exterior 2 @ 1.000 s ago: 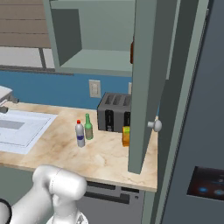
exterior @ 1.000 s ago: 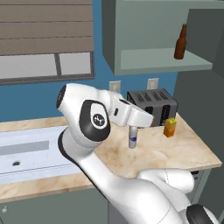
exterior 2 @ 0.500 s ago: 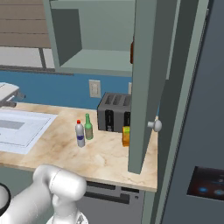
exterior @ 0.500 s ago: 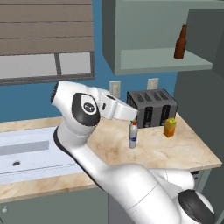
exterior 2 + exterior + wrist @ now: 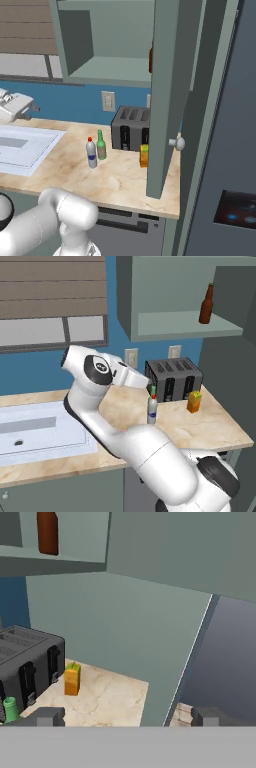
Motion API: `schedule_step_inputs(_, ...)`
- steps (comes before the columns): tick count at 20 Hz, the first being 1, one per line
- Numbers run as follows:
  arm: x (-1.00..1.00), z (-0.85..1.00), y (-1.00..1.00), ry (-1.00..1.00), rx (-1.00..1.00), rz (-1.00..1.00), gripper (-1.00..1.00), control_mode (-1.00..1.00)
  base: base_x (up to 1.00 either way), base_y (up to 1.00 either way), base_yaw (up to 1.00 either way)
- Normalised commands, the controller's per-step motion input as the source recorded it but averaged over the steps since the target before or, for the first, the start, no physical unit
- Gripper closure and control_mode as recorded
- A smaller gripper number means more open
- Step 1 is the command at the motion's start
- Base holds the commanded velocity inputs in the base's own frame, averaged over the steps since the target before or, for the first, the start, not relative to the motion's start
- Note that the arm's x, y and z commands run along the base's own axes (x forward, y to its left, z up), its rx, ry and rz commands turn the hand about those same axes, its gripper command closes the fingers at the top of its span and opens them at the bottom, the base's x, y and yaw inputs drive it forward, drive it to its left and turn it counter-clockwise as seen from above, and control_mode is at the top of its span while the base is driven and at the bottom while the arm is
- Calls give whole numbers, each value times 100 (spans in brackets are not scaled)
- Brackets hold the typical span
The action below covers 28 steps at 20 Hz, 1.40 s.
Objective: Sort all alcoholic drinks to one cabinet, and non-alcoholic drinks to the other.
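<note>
The brown bottle (image 5: 205, 304) stands upright on the shelf of the open upper cabinet (image 5: 185, 326), near the shelf's right end; in the hand view it shows at the top left (image 5: 47, 532), up on that same shelf. Down on the counter (image 5: 215, 426) the other three drinks stand near the dark toaster (image 5: 174, 379). The white bottle (image 5: 91, 153) with its red cap stands just in front of the green bottle (image 5: 101, 145), the two close beside each other to the left of the toaster in the right base view. The small orange carton (image 5: 194, 401) stands by itself at the toaster's right front corner, apart from the two bottles; the hand view shows it just beside the toaster as well (image 5: 72, 679).

The hand (image 5: 128, 716) is up in the air over the counter, well above the drinks, its two fingers spread as wide as they go with nothing between them. In the right base view it sits at the far left edge (image 5: 15, 106), above the white sink (image 5: 20, 145). The cabinet door (image 5: 167, 95) hangs open toward the room, its round knob facing right
</note>
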Motion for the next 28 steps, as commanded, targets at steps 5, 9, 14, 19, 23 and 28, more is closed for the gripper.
schedule_step_inputs(5,47,-22,0,0,5,-4,-100,-100,0,0,0)
schedule_step_inputs(9,43,-25,0,0,0,-12,-100,-100,0,0,0)
schedule_step_inputs(14,38,-30,0,0,0,-13,-100,-100,0,0,0)
schedule_step_inputs(19,39,-21,0,0,0,-13,-100,-100,0,0,0)
schedule_step_inputs(23,32,-16,0,0,0,-8,-100,-100,0,0,0)
schedule_step_inputs(28,14,-25,-6,0,0,-1,-100,-100,0,0,0)
